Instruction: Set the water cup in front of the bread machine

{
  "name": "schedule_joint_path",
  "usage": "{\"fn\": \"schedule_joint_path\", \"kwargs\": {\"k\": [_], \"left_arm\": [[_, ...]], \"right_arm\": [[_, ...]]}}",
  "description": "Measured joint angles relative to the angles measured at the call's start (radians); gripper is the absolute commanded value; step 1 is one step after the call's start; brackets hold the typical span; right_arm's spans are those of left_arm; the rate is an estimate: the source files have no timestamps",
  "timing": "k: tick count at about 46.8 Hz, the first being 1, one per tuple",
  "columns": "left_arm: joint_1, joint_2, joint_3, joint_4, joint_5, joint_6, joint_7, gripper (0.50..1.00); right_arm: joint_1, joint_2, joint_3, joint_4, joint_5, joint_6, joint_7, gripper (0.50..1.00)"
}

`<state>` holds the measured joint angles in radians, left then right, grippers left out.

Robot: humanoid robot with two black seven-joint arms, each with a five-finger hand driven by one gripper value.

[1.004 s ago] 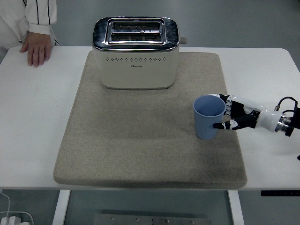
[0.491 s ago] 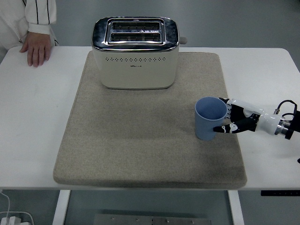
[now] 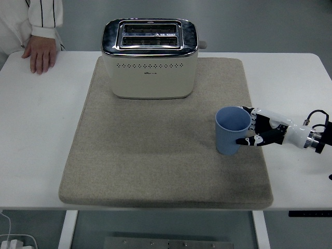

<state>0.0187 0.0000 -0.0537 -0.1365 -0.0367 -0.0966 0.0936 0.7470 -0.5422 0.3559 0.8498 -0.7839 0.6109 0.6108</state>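
A white surface point(image 3: 36, 135) fills most of the view, with grey floor beyond its far edge and below its near edge. A large beige mat point(image 3: 155, 150) covers its middle. At the mat's far end stands the cream bread machine point(image 3: 150, 58), its chrome top showing two empty slots. At the far left corner a person's hand point(image 3: 39, 53) lies flat on the bare surface, a white sleeve above it. The blue water cup point(image 3: 231, 129) stands upright near the mat's right edge, nearer than the bread machine and off to its right, with clear mat between them. The right hand point(image 3: 263, 132) reaches in from the right edge, its fingers point(image 3: 246, 140) curled against the cup's right side, gripping it. A white power strip point(image 3: 13, 243) lies on the floor at the bottom left.
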Motion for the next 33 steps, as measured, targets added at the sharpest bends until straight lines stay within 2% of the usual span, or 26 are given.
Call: {"fn": "schedule_joint_path", "kwargs": {"k": [33], "left_arm": [[0.000, 0.000, 0.000, 0.000, 0.000, 0.000, 0.000, 1.000]], "right_arm": [[0.001, -0.010, 0.026, 0.000, 0.003, 0.000, 0.000, 0.913]]}}
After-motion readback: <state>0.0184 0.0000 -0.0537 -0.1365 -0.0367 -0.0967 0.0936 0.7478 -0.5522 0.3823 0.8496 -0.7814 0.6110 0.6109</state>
